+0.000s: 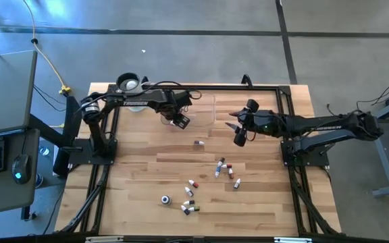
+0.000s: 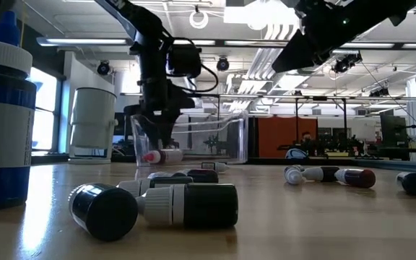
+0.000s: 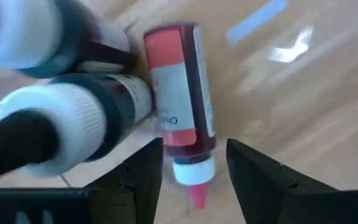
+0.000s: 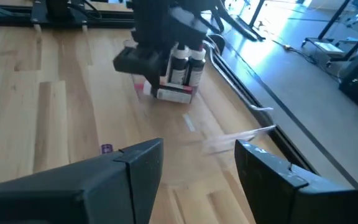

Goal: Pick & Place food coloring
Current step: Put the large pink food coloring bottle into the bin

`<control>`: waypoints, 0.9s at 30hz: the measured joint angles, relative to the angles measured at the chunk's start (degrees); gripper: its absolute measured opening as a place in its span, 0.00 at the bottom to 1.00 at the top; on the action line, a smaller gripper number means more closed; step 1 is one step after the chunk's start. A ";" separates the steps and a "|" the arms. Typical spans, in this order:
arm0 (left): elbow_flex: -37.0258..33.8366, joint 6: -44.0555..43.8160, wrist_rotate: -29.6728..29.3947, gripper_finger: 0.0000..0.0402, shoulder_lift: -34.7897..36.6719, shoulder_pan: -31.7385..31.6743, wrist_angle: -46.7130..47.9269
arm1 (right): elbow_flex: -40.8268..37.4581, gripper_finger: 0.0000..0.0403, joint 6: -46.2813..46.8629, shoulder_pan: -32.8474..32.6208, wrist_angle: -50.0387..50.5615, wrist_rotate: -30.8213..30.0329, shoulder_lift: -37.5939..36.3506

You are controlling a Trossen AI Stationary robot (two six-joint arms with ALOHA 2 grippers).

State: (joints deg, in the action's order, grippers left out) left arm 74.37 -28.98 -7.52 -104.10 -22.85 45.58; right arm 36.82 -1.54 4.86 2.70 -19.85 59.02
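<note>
Wooden planks made up the table (image 1: 147, 175), with a grey floor around it and a bright hall behind. Scattered food coloring bottles (image 1: 225, 170) lay on their sides toward the middle and near edge of the boards, well apart from both arms. At the far side, the left gripper (image 3: 194, 168) hung low over a red-labelled bottle (image 3: 182, 99) lying flat with its red tip (image 3: 197, 194) between the fingers; the jaws stood moderately apart, wider than the bottle, and gripped nothing. Beside that bottle stood two more bottles with white caps (image 3: 48, 124), inside the clear tray (image 2: 215, 137) as far as could be told. The right gripper (image 4: 194, 162) hovered above bare wood nearby, its jaws part open and holding nothing.
</note>
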 joint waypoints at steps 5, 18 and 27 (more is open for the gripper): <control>-0.12 0.25 0.17 0.43 -2.68 -0.02 -0.76 | 0.00 0.48 0.00 0.00 -0.02 1.52 0.00; -0.08 4.67 1.84 0.43 -2.80 -0.02 0.33 | 0.00 0.48 -1.90 0.00 -0.02 1.39 0.00; -0.15 16.74 3.02 0.43 -2.86 -0.06 -2.69 | 0.00 0.48 -1.95 0.00 -0.02 1.41 0.02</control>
State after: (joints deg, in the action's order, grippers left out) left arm 74.22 -12.24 -4.50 -106.96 -22.92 42.90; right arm 36.82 -3.49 4.86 2.68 -18.44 59.05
